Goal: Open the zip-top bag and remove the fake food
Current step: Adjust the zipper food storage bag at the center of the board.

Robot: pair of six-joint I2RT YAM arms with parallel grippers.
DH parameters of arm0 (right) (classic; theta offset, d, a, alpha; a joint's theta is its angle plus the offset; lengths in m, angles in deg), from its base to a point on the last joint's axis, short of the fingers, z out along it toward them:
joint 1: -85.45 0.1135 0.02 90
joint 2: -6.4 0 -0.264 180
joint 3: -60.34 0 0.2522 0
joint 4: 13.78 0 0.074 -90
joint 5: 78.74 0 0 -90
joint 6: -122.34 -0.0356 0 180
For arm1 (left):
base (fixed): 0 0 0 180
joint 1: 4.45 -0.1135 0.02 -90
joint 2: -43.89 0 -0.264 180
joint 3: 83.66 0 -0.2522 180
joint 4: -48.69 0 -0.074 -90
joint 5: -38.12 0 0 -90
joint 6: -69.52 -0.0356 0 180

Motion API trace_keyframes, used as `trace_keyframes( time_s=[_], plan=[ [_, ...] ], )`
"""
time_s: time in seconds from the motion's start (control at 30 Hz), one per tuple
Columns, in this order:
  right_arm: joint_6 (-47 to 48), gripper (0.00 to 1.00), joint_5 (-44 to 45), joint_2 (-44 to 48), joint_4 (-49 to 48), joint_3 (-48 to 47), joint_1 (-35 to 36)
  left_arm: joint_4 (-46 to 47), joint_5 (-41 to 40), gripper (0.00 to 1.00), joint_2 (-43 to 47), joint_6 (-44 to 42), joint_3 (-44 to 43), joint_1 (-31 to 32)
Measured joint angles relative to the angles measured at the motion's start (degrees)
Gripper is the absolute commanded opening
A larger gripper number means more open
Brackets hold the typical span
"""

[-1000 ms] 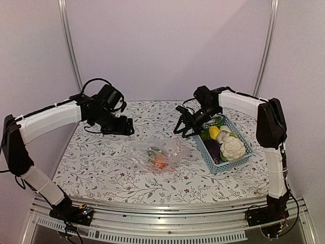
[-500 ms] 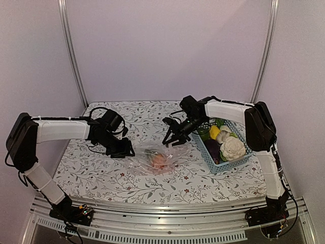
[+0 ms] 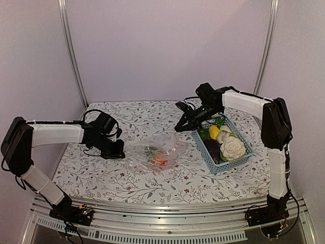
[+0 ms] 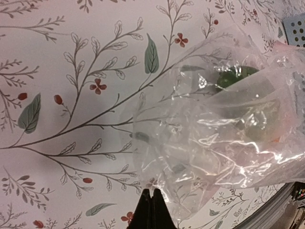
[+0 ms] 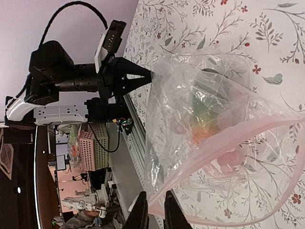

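Clear crinkly zip-top bag [image 3: 152,148], rumpled on the table [image 3: 101,174], orange and green fake food [image 3: 159,158] inside

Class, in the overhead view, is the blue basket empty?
No, the basket holds a cauliflower, an eggplant and a yellow piece.

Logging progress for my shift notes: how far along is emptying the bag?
Seemingly partly done: the cauliflower and other toys lie in the blue basket. In hand: left gripper and right gripper pinch edges of the zip-top bag. To do: orange and green pieces sit inside; zip state unclear.
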Motion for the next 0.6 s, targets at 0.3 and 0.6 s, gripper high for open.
trace_keyframes(
  time_s=[0.3,0.6],
  plan=[
    [2.5,0.45,0.5,4.8,-0.5,0.2,-1.6,0.0,-1.3,0.44,3.3,-2.3,0.8,-1.2],
    [2.3,0.69,6.1,5.2,0.3,4.5,-0.5,5.8,0.1,0.77,12.2,-0.6,6.3,-1.3]
  ],
)
